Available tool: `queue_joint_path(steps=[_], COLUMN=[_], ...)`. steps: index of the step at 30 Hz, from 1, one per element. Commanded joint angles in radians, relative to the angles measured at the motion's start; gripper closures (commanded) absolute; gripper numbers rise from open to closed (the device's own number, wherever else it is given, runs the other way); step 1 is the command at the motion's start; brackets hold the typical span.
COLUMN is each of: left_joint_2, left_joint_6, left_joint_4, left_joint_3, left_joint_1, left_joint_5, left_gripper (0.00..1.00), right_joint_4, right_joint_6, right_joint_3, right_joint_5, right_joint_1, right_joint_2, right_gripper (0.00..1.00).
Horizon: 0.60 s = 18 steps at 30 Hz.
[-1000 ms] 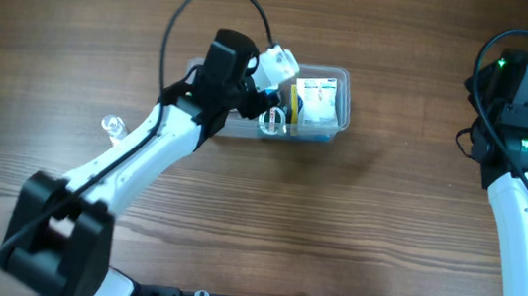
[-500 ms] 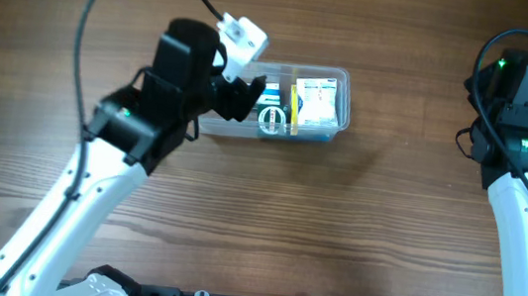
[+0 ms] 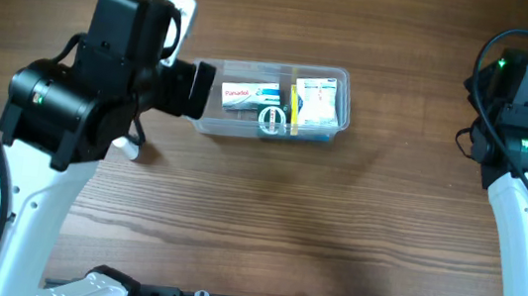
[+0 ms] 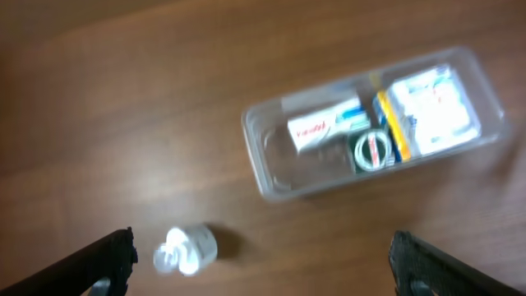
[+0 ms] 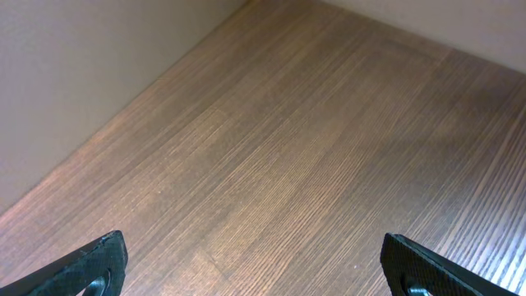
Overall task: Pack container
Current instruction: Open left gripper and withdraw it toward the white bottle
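Observation:
The clear plastic container [image 3: 343, 80] lies at the table's upper middle and also shows in the left wrist view [image 4: 267, 177]. It holds a white box with red print [image 3: 250, 95], a roll of tape [image 3: 271, 119] and a white-and-blue box with a yellow edge [image 3: 316, 102]. My left gripper [image 4: 263, 267] is open and empty, high above the table, left of the container. A small white, clear-topped object [image 4: 185, 249] lies on the table below it, nearer the left finger. My right gripper [image 5: 263, 267] is open and empty over bare wood at the far right.
In the overhead view the raised left arm [image 3: 102, 80] covers much of the left side and hides most of the small white object. The right arm [image 3: 523, 148] stands along the right edge. A pale wall borders the table in the right wrist view.
My left gripper has risen and drawn back to the left from over the container. The white box with red print now lies uncovered inside it. The right arm has not moved.

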Motion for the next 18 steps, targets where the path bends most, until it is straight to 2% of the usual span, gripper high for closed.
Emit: queue_joint_path(steps=[1, 4, 6, 13, 18], left_joint_2=[0.004, 0.007, 0.008, 0.010, 0.013], left_joint_6=[-0.025, -0.031, -0.083, -0.287, -0.290], left_joint_4=[-0.047, -0.091, -0.111, -0.174, -0.181], left_joint_3=[0.014, 0.014, 0.014, 0.014, 0.014], left_joint_1=[0.004, 0.013, 0.040, 0.277, 0.387], left_joint_5=[0.028, 0.028, 0.027, 0.029, 0.032], left_gripper=[0.00, 0.00, 0.00, 0.00, 0.00], right_joint_4=[0.003, 0.003, 0.003, 0.003, 0.003], right_joint_6=[0.010, 0.010, 0.010, 0.010, 0.010], right_joint_3=[-0.003, -0.003, -0.003, -0.003, -0.003], right_joint_5=[0.009, 0.009, 0.009, 0.009, 0.009], right_joint_1=[0.002, 0.002, 0.002, 0.002, 0.002], right_joint_2=[0.009, 0.009, 0.009, 0.009, 0.009], right_gripper=[0.00, 0.00, 0.00, 0.00, 0.00])
